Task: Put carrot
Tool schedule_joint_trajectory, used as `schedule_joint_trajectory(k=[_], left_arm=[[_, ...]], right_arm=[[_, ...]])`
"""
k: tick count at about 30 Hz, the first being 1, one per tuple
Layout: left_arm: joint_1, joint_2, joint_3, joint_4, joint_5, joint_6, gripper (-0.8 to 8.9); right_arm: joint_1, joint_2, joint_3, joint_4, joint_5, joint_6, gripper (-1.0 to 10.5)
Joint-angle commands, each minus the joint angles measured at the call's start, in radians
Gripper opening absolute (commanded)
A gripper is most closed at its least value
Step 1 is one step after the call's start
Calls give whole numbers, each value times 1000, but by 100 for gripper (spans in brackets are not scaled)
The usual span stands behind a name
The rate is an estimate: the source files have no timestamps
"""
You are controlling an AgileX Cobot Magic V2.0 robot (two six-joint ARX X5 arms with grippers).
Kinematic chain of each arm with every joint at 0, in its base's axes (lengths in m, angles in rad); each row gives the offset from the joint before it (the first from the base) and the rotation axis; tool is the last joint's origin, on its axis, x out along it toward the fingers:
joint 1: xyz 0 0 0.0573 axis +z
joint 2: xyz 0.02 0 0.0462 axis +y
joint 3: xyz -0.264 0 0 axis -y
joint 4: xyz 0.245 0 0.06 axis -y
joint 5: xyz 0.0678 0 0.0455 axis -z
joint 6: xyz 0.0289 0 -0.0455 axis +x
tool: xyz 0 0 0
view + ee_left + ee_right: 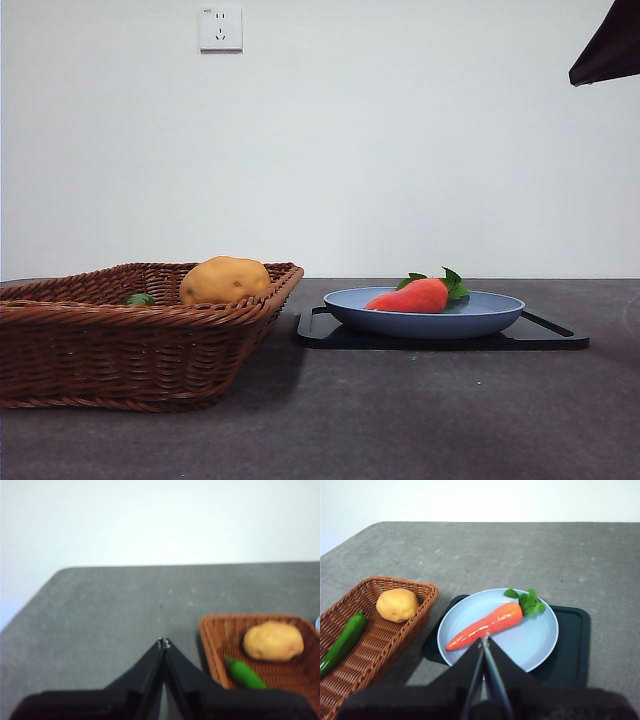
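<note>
Carrot [487, 622] on plate [530, 640] atop tray [570, 645], basket [385, 640] beside plate with potato [396, 604] and pepper [342, 641], right gripper [484, 641] above plate, left gripper [163, 643] beyond basket, both pinched together.

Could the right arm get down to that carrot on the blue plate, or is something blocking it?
Probably yes. The carrot lies alone and uncovered on the blue plate, and the right gripper hangs above it, jaws shut. It would need to open them first.

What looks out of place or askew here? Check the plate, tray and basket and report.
Nothing stands out. The carrot lies whole on the blue plate, which sits flat on the black tray. The potato and green pepper rest inside the wicker basket. Nothing is spilled.
</note>
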State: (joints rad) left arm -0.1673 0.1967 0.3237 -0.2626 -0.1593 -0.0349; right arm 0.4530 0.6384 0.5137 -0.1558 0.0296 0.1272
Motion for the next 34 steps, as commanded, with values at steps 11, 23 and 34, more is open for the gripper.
schedule_joint_trajectory(k=[11,23,34], left_arm=[[126,-186,-240,26,88,-25,8],[143,-195,-301,48,89,-25,8],[143,-195,-301,60,87,-25,8]], right_arm=[[6,3,7,13,3,10,3],[6,3,7,13,3,10,3],[6,3,7,14,3,10,3]])
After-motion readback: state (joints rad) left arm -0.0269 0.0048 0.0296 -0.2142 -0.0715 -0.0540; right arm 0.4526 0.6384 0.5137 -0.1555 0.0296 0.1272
